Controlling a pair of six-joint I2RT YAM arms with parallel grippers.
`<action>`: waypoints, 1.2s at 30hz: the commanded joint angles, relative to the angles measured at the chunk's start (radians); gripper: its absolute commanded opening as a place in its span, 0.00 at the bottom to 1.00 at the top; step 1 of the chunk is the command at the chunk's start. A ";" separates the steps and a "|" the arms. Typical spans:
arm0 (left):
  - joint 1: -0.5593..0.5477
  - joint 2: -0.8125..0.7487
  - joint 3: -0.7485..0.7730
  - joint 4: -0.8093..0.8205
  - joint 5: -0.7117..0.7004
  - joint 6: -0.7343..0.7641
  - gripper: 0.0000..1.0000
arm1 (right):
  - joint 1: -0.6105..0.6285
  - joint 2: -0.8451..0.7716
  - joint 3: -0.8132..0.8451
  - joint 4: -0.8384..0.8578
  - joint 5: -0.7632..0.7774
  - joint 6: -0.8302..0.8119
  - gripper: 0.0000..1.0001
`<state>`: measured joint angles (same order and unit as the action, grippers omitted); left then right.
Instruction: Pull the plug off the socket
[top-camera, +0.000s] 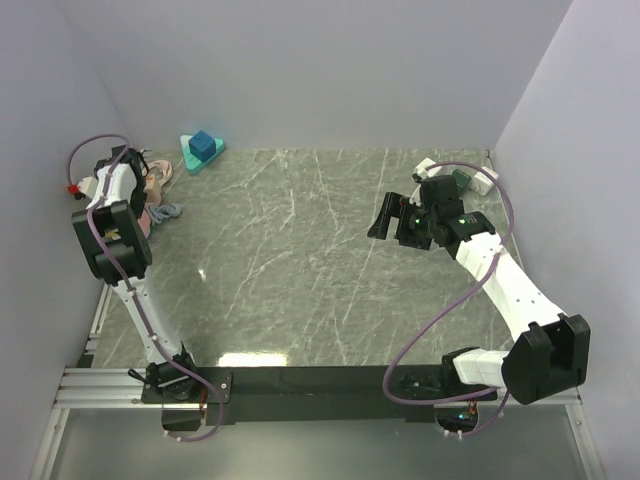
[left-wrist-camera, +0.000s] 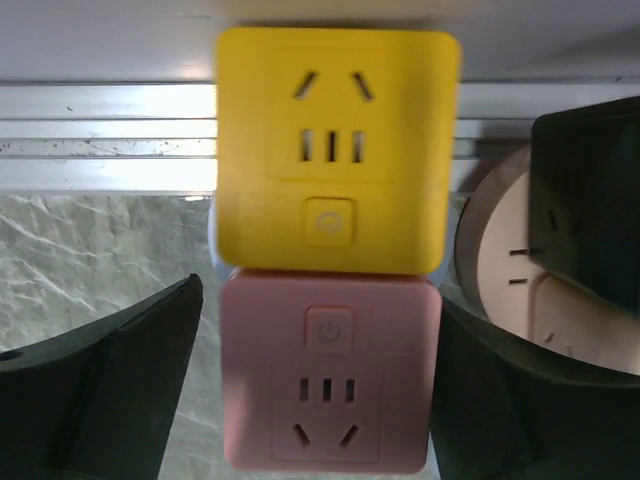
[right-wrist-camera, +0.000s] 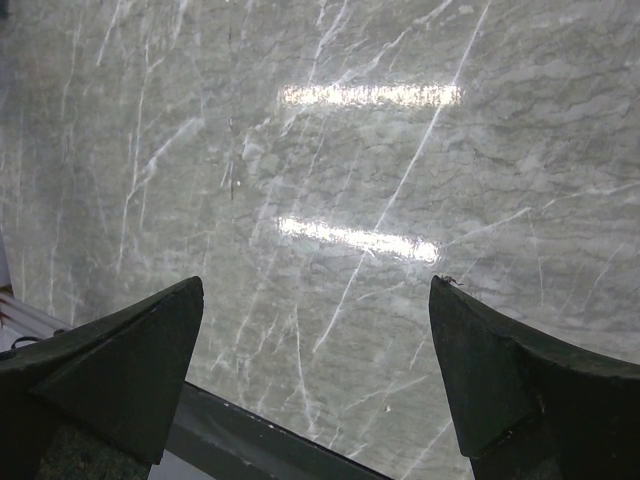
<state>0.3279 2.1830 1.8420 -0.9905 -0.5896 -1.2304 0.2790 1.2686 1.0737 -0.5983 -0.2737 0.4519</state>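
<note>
The left arm (top-camera: 112, 240) and right arm (top-camera: 510, 295) are built alike: slim white links joined by chunky black joint housings with rounded corners. A lilac cable (top-camera: 95, 138) loops off the left arm's upper part, and a second one of the same colour (top-camera: 428, 332) runs from the right arm to its base. Small green lights (top-camera: 462, 220) glow on the right arm's black wrist block, and a red connector (top-camera: 72, 188) shows beside the left wrist. The left tool (left-wrist-camera: 320, 390) and right tool (right-wrist-camera: 320, 370) carry matte black, wedge-shaped fingers (right-wrist-camera: 120, 370) with flat, bevelled faces.
</note>
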 joint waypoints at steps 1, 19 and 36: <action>0.005 0.006 -0.016 -0.004 0.020 0.083 0.87 | 0.008 -0.009 0.020 0.026 -0.009 -0.009 1.00; -0.416 -0.568 -0.687 0.317 0.385 0.379 0.01 | 0.008 -0.077 -0.038 0.019 0.039 0.033 1.00; -1.026 -0.370 -0.535 0.463 0.433 0.376 0.94 | 0.035 -0.051 -0.001 -0.066 0.228 0.108 1.00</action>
<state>-0.6586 1.8153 1.2778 -0.5350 -0.1898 -0.8101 0.3019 1.2274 1.0145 -0.6483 -0.1055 0.5568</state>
